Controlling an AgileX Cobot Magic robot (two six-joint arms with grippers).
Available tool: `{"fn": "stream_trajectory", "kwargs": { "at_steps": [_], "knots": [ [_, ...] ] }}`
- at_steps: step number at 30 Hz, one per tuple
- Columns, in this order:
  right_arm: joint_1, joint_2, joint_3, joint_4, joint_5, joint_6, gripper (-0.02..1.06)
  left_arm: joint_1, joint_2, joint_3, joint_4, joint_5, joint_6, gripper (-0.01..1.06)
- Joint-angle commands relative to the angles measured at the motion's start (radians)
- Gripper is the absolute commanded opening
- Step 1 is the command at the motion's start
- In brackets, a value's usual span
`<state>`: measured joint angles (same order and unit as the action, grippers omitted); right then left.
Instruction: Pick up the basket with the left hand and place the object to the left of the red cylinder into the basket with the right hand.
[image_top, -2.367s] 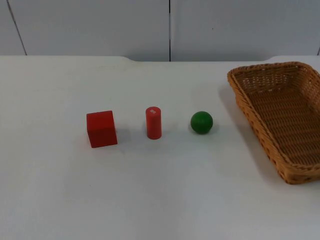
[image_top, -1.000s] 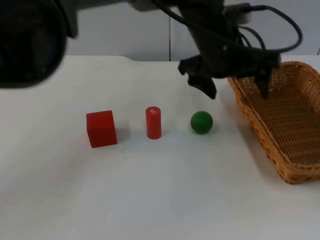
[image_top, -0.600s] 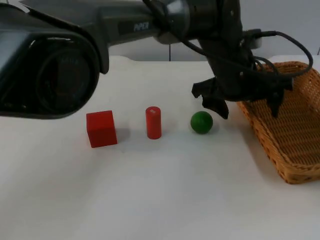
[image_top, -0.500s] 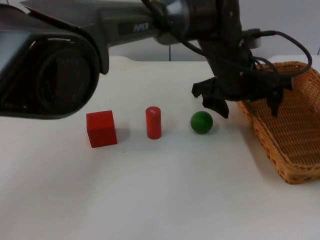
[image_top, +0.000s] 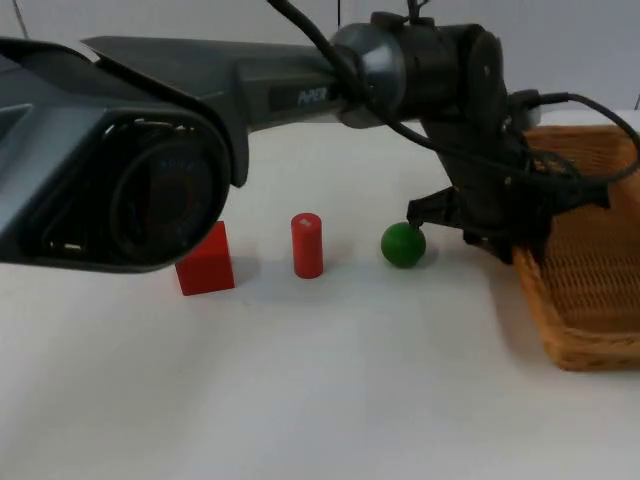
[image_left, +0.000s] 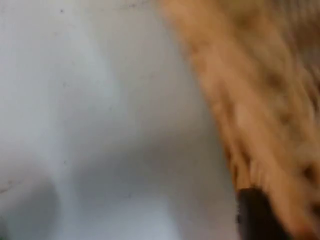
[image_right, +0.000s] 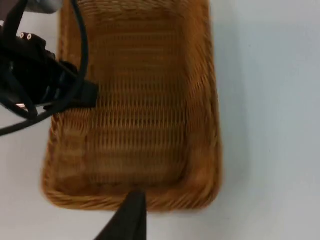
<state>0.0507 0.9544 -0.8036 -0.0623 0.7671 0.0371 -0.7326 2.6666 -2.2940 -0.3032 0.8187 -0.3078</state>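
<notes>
A woven basket (image_top: 545, 315) stands at the table's right. My left gripper (image_top: 505, 240) has reached across and is shut on the rim of its left long side; the left wrist view shows that rim (image_left: 240, 115) beside a black fingertip (image_left: 257, 215). The red cylinder (image_top: 307, 245) stands upright mid-table. To its left sits a red cube (image_top: 205, 268), partly hidden by the left arm. A green ball (image_top: 403, 244) lies to the cylinder's right, close to the left gripper. My right gripper hangs open above one end of the basket (image_right: 212, 100), its fingertip (image_right: 129, 217) over the rim, holding nothing.
The left arm's thick links cross the upper left of the top view and hide that part of the table. White table lies in front of the three objects. The grey partition wall (image_top: 560, 50) closes off the back.
The left gripper came down over the basket's left rim and closed on it. The basket turned slightly, its near left corner swinging to the left. Cube, cylinder and ball stayed put.
</notes>
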Motion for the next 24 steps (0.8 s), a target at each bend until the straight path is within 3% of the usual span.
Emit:
{"fn": "stream_trajectory", "kwargs": {
  "at_steps": [1,2,7,12,16,24],
  "knots": [
    [-0.008,0.000,-0.008,-0.006,-0.006,-0.004,1.05,-0.005,-0.002,-0.005,-0.004,-0.001,0.012,0.04],
    [-0.008,0.000,-0.008,-0.006,-0.006,-0.004,1.05,-0.005,-0.004,-0.005,-0.002,-0.009,0.009,0.00],
    [-0.008,0.000,-0.008,-0.006,-0.008,-0.004,1.05,0.002,-0.010,-0.009,-0.057,-0.023,-0.076,0.00],
    [-0.008,0.000,-0.008,-0.006,-0.008,-0.004,1.05,0.005,-0.047,-0.065,-0.108,0.028,-0.075,0.00],
    [-0.008,0.000,-0.008,-0.006,-0.008,-0.004,1.05,0.032,-0.095,-0.121,-0.106,0.111,-0.075,0.00],
    [-0.008,0.000,-0.008,-0.006,-0.003,-0.004,1.05,0.136,-0.235,-0.133,-0.089,0.351,0.040,0.00]
  ]
}}
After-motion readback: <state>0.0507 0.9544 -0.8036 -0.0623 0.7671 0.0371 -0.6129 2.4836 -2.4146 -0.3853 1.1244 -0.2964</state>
